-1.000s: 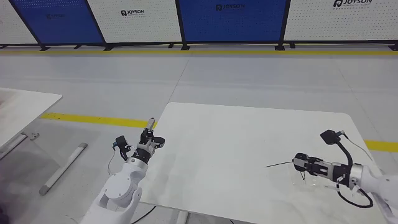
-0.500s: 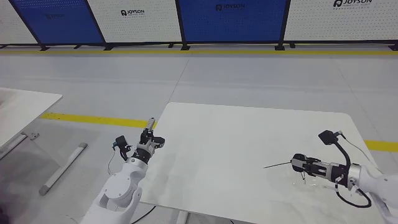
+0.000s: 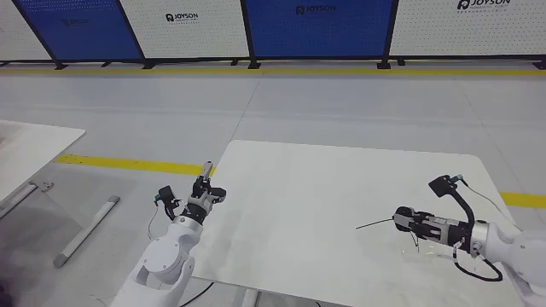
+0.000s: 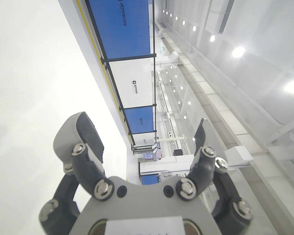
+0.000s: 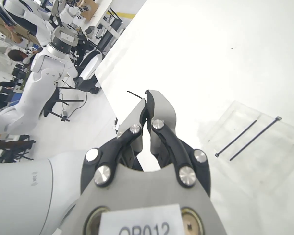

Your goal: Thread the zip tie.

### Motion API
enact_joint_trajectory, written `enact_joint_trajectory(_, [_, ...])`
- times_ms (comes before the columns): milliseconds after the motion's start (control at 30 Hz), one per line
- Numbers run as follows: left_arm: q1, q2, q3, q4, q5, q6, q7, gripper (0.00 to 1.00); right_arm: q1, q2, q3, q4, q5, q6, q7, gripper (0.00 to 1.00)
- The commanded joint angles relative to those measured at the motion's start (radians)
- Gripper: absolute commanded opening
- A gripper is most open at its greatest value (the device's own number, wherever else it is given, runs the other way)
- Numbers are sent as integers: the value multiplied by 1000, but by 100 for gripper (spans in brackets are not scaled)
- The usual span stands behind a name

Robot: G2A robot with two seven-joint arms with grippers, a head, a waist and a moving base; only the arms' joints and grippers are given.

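My right gripper (image 5: 146,97) (image 3: 399,218) is shut on a thin black zip tie (image 3: 375,222), whose free end (image 5: 134,94) sticks out past the fingertips toward the table's middle. It hovers over the near right part of the white table (image 3: 316,196). My left gripper (image 4: 147,133) (image 3: 206,170) stands open with nothing between its fingers, pointing level toward the far side at the table's left edge.
A clear flat tray (image 5: 254,133) (image 3: 431,251) lies on the table beside my right gripper, holding two more black zip ties (image 5: 235,139). Another table (image 3: 34,149) stands off to the left across the floor.
My right gripper has shifted a little to the left and away from the near edge, carrying the zip tie with it. The left arm has stayed still.
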Motion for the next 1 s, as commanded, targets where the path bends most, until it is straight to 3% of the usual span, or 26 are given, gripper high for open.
enact_joint_trajectory(0, [0, 0, 0, 0, 0, 0, 0, 100, 13, -2, -15, 8, 19, 0, 2, 0])
enact_joint_trajectory(367, [0, 0, 0, 0, 0, 0, 0, 100, 13, -2, -15, 8, 19, 0, 2, 0])
enact_joint_trajectory(467, [-10, 1, -2, -6, 1, 10, -26, 100, 6, -2, -10, -26, -57, 0, -65, 0])
enact_joint_trajectory(567, [-25, 6, -28, -40, -7, 80, -87, 100, 1, 4, -3, -77, -122, 0, -103, 0])
enact_joint_trajectory(667, [-48, 14, -53, -76, -23, 205, -170, 100, 4, 13, -9, -107, -161, 0, -117, 0])
enact_joint_trajectory(767, [-82, 21, -50, -97, -28, 324, -252, 100, 30, 21, -31, -95, -154, 0, -110, 0])
enact_joint_trajectory(867, [-108, 30, -13, -69, 1, 340, -338, 100, 54, 24, -56, -64, -107, 0, -105, 0])
enact_joint_trajectory(900, [-126, 34, -2, -57, 3, 340, -340, 100, 54, 24, -56, -64, -107, 0, -105, 0])
enact_joint_trajectory(967, [-131, 34, 1, -55, 4, 340, -336, 100, 54, 24, -56, -64, -107, 0, -105, 0])
